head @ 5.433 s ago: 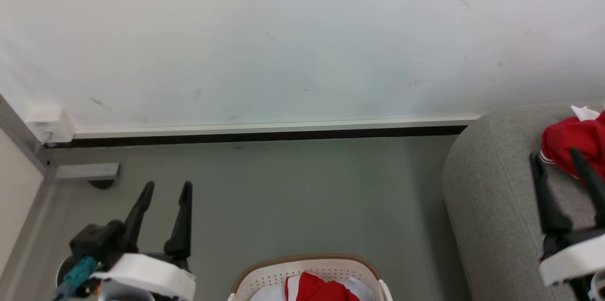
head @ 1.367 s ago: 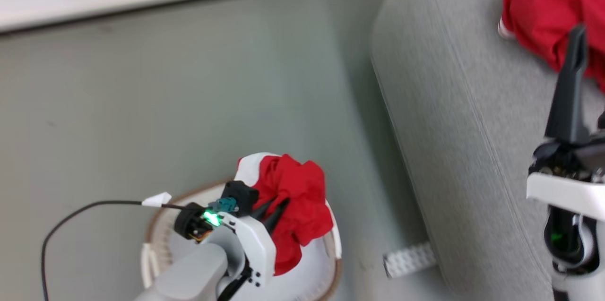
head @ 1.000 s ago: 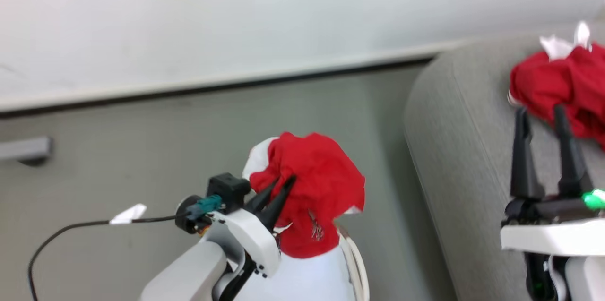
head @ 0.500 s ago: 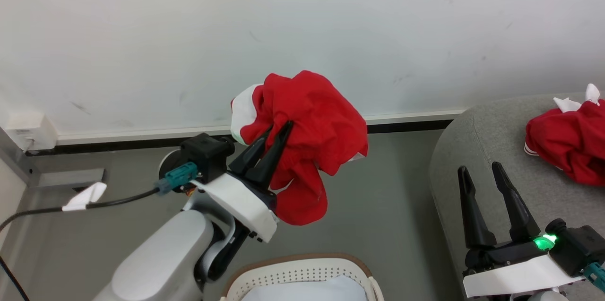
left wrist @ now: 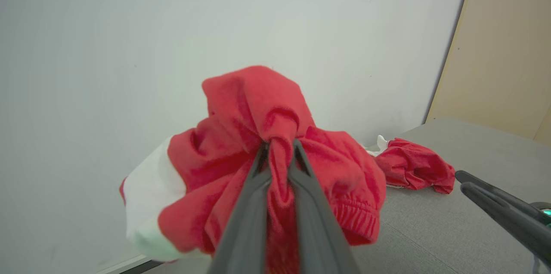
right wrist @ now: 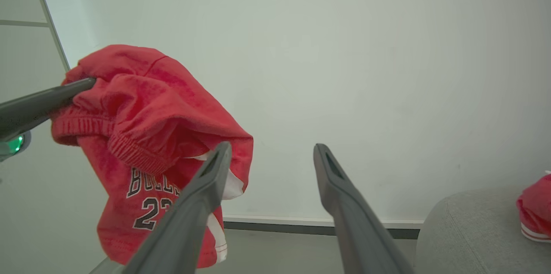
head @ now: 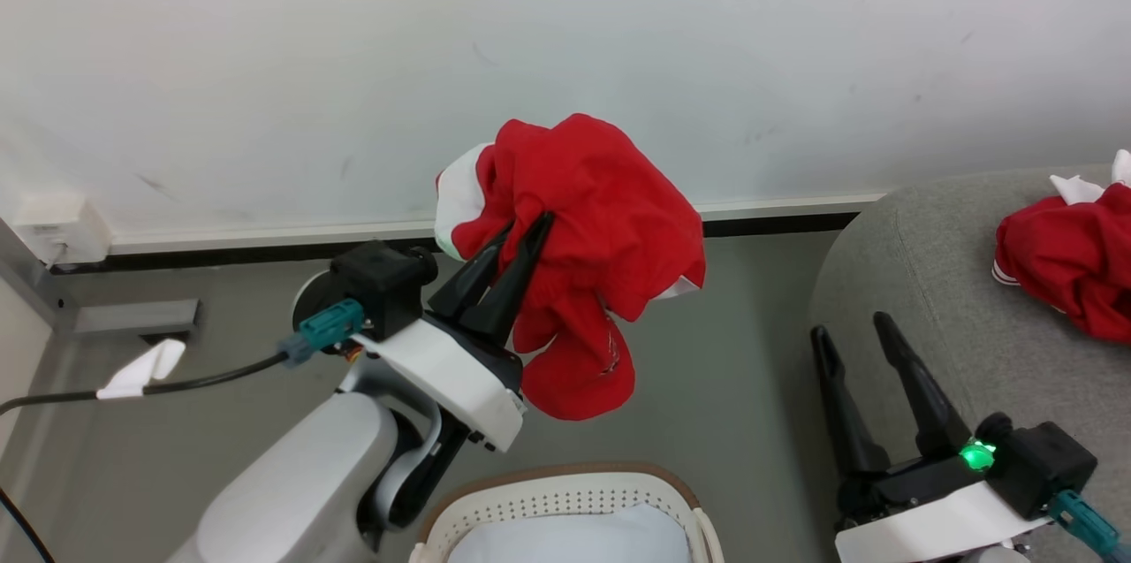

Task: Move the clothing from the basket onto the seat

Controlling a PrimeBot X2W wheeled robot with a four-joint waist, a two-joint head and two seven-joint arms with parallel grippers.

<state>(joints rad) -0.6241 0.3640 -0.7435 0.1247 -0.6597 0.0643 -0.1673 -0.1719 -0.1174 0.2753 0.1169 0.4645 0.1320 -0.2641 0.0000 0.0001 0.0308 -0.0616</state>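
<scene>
**Clothing [head: 610, 218] aloft in the left gripper [head: 527, 223]**

Far left in the head view, a black cable [head: 203, 373] with a white tag [head: 141, 368], leading to the left wrist. Next, the left gripper, up over the floor [head: 733, 351], fingers slanting up and rightward, clamped tight on a fold of the clothing. Hanging bunched from that pinch: red fabric with a white patch on its left, in mid-air before the wall [head: 565, 59], apart from both basket and seat. Beneath, at the bottom edge, the basket [head: 548, 479] with a pale cloth [head: 574, 541] inside. Further right, the right gripper [head: 850, 326], low beside the seat [head: 928, 280], fingers spread wide, grasping nothing, a green light [head: 976, 457] lit at its base. Farthest right, crumpled on the seat, another red garment [head: 1069, 271] with white trim.

From the left wrist: at left, the clothing's [left wrist: 241, 106] white patch. In the middle, the fingers [left wrist: 249, 213] pressed together on a twisted red fold. To the right, the seat [left wrist: 452, 231] with the garment [left wrist: 413, 170] on it, then the tips of the right gripper [left wrist: 461, 181] at the edge.

From the right wrist: at left, one finger of the left gripper sunk into the clothing [right wrist: 150, 106], black lettering [right wrist: 148, 181] and "23" on the hanging part. In the middle, the right gripper [right wrist: 272, 148] agape against the wall. At lower right, the seat [right wrist: 473, 231] and an edge of the garment [right wrist: 536, 209].
</scene>
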